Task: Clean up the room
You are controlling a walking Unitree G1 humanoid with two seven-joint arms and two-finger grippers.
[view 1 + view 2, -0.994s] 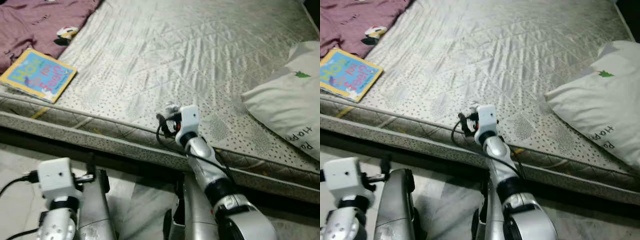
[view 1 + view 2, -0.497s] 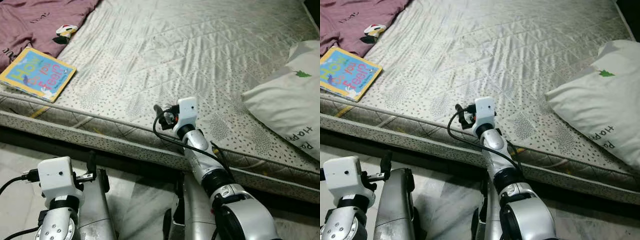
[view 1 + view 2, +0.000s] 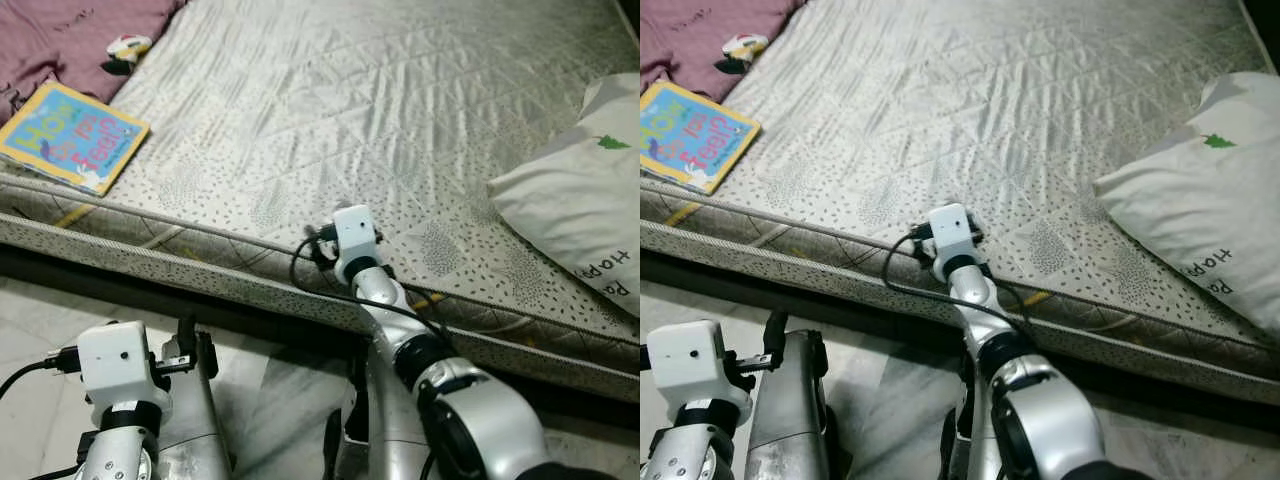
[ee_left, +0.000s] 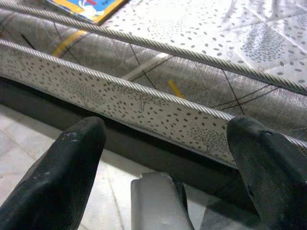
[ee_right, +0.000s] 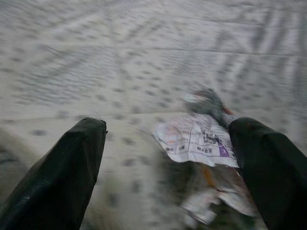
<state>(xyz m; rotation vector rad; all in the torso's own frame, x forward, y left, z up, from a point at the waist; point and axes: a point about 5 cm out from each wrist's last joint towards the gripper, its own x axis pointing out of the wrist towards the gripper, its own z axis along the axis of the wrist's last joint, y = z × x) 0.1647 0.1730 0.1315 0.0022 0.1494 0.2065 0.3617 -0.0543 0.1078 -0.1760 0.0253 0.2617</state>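
A crumpled white wrapper [image 5: 196,141] with printed text lies on the grey patterned mattress [image 3: 330,110]. My right gripper [image 5: 168,127] is open just in front of it, one finger to each side, not touching it. In the eye views that arm reaches over the mattress's near edge, and its white wrist camera [image 3: 352,232] covers the spot. A colourful children's book [image 3: 70,137] lies at the mattress's left corner. My left gripper [image 4: 168,129] is open and empty, held above the mattress's height, facing the mattress's side.
A white pillow [image 3: 580,195] lies at the right of the bed. A purple blanket [image 3: 55,35] and a small toy [image 3: 125,47] are at the far left. Pale floor tiles [image 3: 30,330] run below the bed frame.
My right wrist has shifted a little left and back toward the mattress's near edge. The camera has tilted slightly. The left arm stays still.
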